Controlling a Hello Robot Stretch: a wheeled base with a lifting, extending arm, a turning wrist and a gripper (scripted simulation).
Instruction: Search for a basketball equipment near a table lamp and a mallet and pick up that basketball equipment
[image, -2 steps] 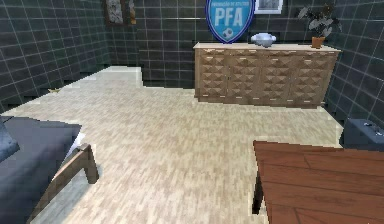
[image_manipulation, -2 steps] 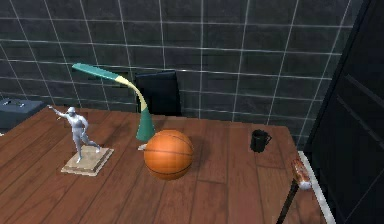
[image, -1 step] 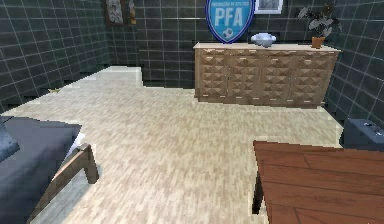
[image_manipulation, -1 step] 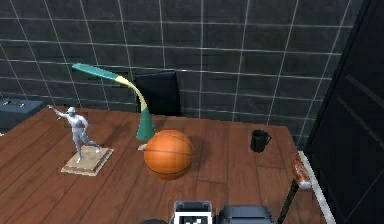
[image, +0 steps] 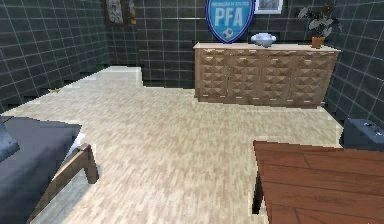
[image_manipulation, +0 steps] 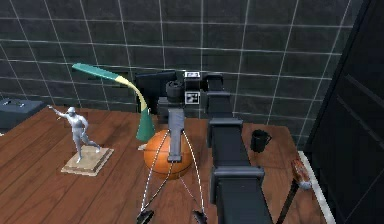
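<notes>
An orange basketball (image_manipulation: 158, 160) rests on the wooden table (image_manipulation: 60, 195) in the arm side view. Just behind it stands a table lamp (image_manipulation: 143, 122) with a yellow stem and a long teal shade. Near the table's right edge lies a small red and white thing (image_manipulation: 304, 182) that may be the mallet. The dark arm (image_manipulation: 236, 175) rises from the bottom edge. My gripper (image_manipulation: 172, 212) has its dark body in front of the ball, and its thin fingers (image_manipulation: 150, 190) curve down either side. I cannot tell whether it holds anything.
A white statue of a batter (image_manipulation: 79, 138) stands left of the ball, and a black mug (image_manipulation: 260, 140) right of the arm. In the forward view, open wood floor (image: 170, 130) leads to a sideboard (image: 265, 75). A bed (image: 35, 165) sits lower left, the table's corner (image: 320, 185) lower right.
</notes>
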